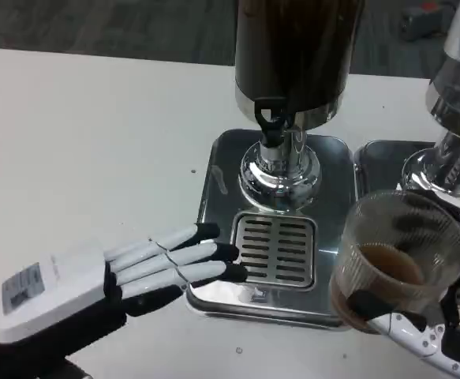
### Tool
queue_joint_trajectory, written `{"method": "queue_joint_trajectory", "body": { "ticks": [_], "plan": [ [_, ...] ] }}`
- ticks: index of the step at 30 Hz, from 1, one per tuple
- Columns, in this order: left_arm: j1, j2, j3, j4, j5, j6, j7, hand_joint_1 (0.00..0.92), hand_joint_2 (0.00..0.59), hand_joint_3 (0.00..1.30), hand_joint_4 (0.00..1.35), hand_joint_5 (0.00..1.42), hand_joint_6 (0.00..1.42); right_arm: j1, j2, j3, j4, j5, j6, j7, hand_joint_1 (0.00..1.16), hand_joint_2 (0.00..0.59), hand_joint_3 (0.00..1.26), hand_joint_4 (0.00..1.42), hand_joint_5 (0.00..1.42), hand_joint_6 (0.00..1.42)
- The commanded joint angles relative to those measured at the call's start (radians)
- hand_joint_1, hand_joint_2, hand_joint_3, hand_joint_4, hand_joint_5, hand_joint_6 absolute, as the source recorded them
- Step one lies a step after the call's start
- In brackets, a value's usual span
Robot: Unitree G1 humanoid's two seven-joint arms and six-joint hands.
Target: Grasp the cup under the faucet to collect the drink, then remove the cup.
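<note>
White table (95, 142), dispenser (297, 55), drip tray (214, 189), second dispenser (458, 103)

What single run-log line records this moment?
left hand: open, by drip tray | right hand: holds cup | cup: brown drink inside, clear of faucet

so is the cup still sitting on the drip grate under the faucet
No, the cup is held by the right hand, off to the right of the grate.

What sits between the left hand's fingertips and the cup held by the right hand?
In the head view, the slotted drip grate on the steel tray lies between the left hand and the cup that the right hand holds.
</note>
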Motion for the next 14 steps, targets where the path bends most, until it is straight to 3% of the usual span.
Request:
{"method": "queue_joint_trajectory", "body": {
  "ticks": [1, 14],
  "plan": [
    [0.001, 0.016, 0.017, -0.006, 0.035, -0.026, 0.032, 0.000, 0.078, 0.14, 0.00, 0.00, 0.09, -0.012, 0.008, 0.001, -0.020, 0.026, -0.038, -0.005, 0.95, 0.130, 0.72, 0.88, 1.08, 1.42],
    [0.007, 0.022, 0.014, -0.003, 0.078, -0.023, 0.076, 0.000, 0.071, 0.14, 0.00, 0.00, 0.10, -0.015, 0.003, -0.002, -0.024, 0.029, -0.038, 0.000, 0.95, 0.130, 0.73, 0.88, 1.08, 1.42]
  ]
}}
